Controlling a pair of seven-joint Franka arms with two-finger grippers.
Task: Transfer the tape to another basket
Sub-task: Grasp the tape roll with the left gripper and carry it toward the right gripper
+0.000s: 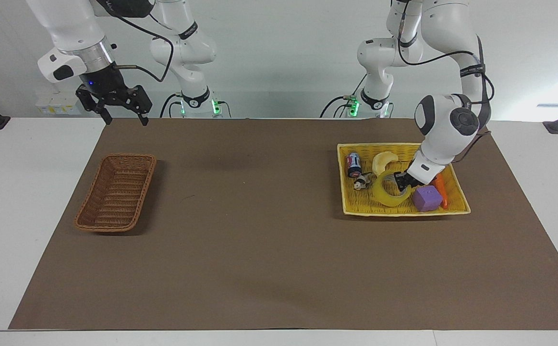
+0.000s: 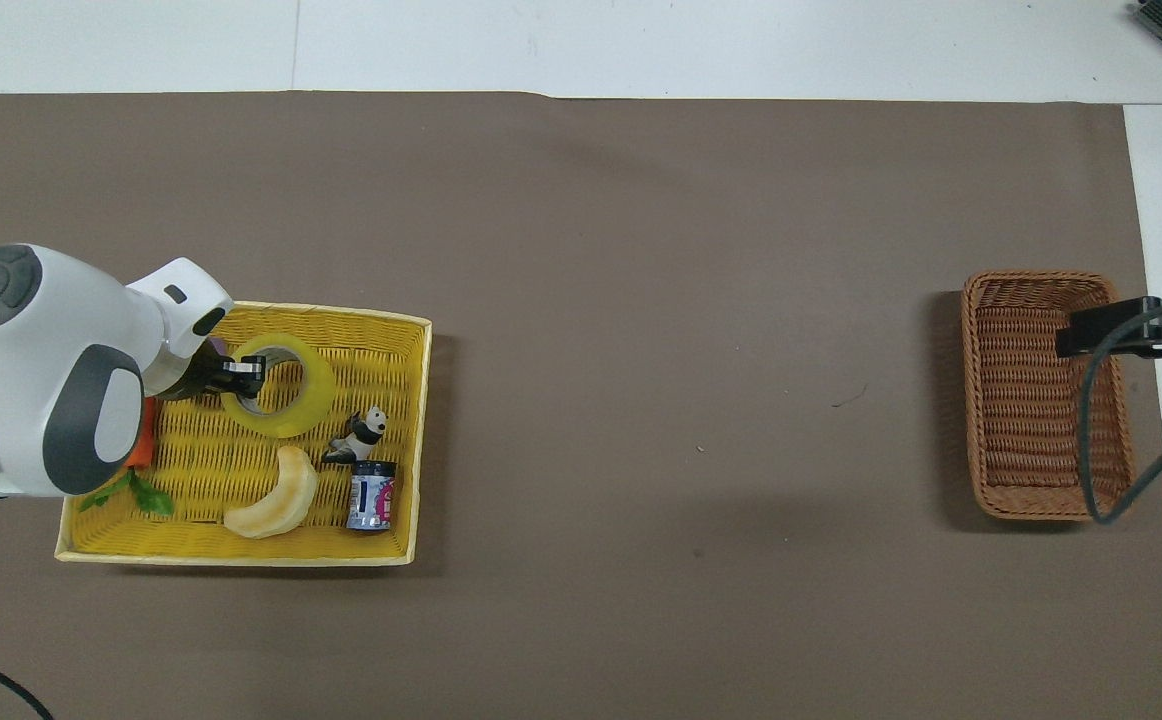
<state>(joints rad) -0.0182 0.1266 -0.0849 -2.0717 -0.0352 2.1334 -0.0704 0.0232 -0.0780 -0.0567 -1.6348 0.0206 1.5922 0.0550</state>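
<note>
- Two baskets sit on the brown mat (image 1: 260,250): the yellow basket (image 1: 356,207) toward the left arm's end of the table, and the brown wicker basket (image 1: 115,192) well apart from it, toward the right arm's end.
- One finger of the left gripper (image 1: 405,181) appears to sit inside the core of the tape (image 1: 387,192) and the other outside the wall, so the jaws look pinched on the roll's wall. The tape is in the yellow basket, tilted, near that basket's wall farthest from the robots.
- Around the tape in the yellow basket lie a purple block (image 1: 427,198), a carrot (image 1: 440,189), a banana (image 1: 384,161), a panda figure (image 1: 363,181) and a small can (image 1: 354,165).
- For the step in hand, I judge a straight upward lift best, high enough to clear the yellow basket's rim before any sideways travel, so the roll does not catch the block just beside it.
- With only one wall pinched, the roll may swing or slip; a slow, steady carry seems wise.
- Right gripper (image 1: 121,106) hangs with its fingers spread, up in the air above the mat's edge by the brown wicker basket; that arm waits.
- Hidden: the left arm covers the purple block and most of the carrot in the overhead view, and whether the tape's lower edge touches the yellow basket's floor cannot be told.
</note>
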